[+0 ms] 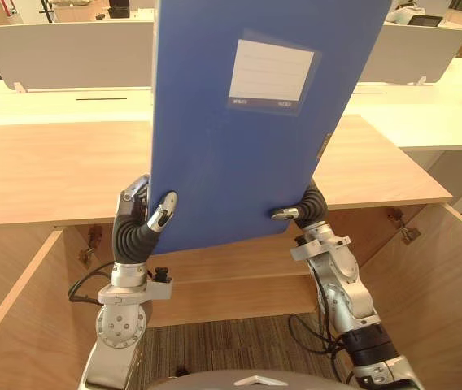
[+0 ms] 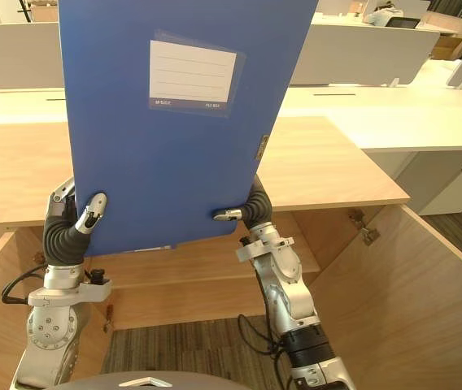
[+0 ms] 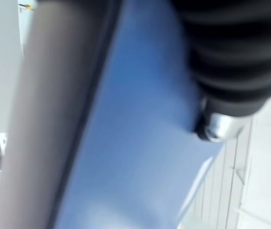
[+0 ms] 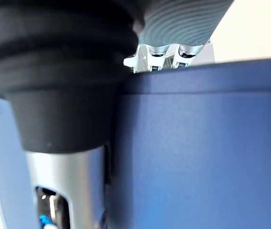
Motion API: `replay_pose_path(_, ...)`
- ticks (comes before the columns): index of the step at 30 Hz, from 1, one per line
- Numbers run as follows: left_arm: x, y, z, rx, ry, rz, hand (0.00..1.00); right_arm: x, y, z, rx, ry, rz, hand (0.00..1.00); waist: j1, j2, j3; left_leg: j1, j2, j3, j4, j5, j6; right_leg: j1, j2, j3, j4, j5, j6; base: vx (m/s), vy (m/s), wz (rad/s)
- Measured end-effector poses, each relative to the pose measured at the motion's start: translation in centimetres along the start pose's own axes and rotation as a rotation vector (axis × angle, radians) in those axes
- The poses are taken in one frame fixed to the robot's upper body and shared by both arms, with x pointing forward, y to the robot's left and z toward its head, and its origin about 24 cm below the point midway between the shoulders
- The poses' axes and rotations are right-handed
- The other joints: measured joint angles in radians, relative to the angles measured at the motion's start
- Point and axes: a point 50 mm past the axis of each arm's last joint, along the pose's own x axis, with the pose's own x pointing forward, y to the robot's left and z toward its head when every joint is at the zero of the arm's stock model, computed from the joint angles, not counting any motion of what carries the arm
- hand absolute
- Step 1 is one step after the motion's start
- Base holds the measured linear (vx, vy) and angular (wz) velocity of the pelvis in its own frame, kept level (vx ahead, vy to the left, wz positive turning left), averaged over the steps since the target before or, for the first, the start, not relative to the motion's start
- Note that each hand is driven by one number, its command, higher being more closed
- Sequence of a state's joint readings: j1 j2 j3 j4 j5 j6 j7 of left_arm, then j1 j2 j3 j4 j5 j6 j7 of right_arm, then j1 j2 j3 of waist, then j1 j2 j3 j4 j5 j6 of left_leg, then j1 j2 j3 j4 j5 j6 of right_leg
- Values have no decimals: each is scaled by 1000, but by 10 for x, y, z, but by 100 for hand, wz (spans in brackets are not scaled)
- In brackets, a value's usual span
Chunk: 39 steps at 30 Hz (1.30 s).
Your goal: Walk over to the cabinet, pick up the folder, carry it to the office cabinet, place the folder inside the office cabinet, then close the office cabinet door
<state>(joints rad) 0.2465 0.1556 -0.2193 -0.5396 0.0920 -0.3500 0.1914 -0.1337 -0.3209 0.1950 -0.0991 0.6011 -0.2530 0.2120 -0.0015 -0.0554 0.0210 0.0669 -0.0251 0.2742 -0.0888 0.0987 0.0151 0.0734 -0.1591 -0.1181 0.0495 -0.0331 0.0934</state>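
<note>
A big blue folder (image 1: pixel 247 138) with a white label is held upright in front of me, tilted a little to the right, above a low wooden cabinet (image 1: pixel 52 175). My left hand (image 1: pixel 137 219) clasps its lower left corner, thumb on the front face. My right hand (image 1: pixel 302 210) grips the lower right edge, thumb across the front. The folder's blue face (image 3: pixel 140 143) shows close in the left wrist view, and its spine (image 4: pixel 197 143) in the right wrist view. The fingers of both hands are behind the folder.
Both cabinet doors stand open: the left door (image 1: pixel 7 317) and the right door (image 1: pixel 442 284). A shelf (image 1: pixel 231 272) runs inside the cabinet below the folder. White desks with partitions (image 1: pixel 60 53) stand behind. Carpet (image 1: pixel 215 345) lies below.
</note>
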Motion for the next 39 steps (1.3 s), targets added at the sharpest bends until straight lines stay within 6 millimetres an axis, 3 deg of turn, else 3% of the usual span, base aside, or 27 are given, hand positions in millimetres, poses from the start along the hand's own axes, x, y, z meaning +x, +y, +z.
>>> replay_pose_path(1,0,0,0,8,-1,-15,100,0,-2,1,-27,19,23,0,1,0,0,-1,0,0,0,-1,-2,-1,0,0,0,0,0,0,0,0)
replay_pose_path(2,-1,1,0,20,-4,-32,100,0,-3,1,-54,49,56,100,1,0,0,-3,0,0,0,-1,-2,-2,0,0,0,1,-1,0,0,0)
replay_pose_path(8,-4,3,-2,92,-10,-125,100,-3,-10,4,-178,169,201,100,2,0,-1,-8,2,0,0,0,-2,-4,1,2,-9,7,-3,0,0,0)
replay_pose_path(16,-7,7,-7,163,-4,-185,100,-7,-15,7,-221,213,249,100,1,0,-1,-11,6,1,0,1,-3,-5,7,4,-16,9,-3,0,0,0)
replay_pose_path(17,-8,7,-7,181,-6,-193,0,-7,-15,7,-217,212,248,100,1,0,-1,-11,7,1,0,1,-4,-5,8,4,-16,9,-3,0,0,0)
replay_pose_path(24,-11,8,-10,204,17,-206,0,-7,-7,1,-157,157,200,100,1,8,-6,-13,7,0,0,1,-4,-5,9,3,-19,9,-3,0,0,0)
replay_pose_path(28,-10,13,-10,199,19,-122,0,-9,4,-4,-91,95,121,100,3,9,-6,-15,7,-2,0,0,-6,-4,8,0,-19,9,-2,0,0,0)
replay_pose_path(35,-20,27,-13,201,85,46,0,-2,19,16,-43,-100,10,100,5,9,-6,-20,5,-13,0,-1,-7,-3,7,-6,-19,5,1,0,0,4)
replay_pose_path(39,-33,49,-17,213,149,260,0,-3,16,28,-26,-197,-83,100,10,8,-7,-23,2,-30,0,0,-6,2,5,-28,-18,0,0,18,1,13)
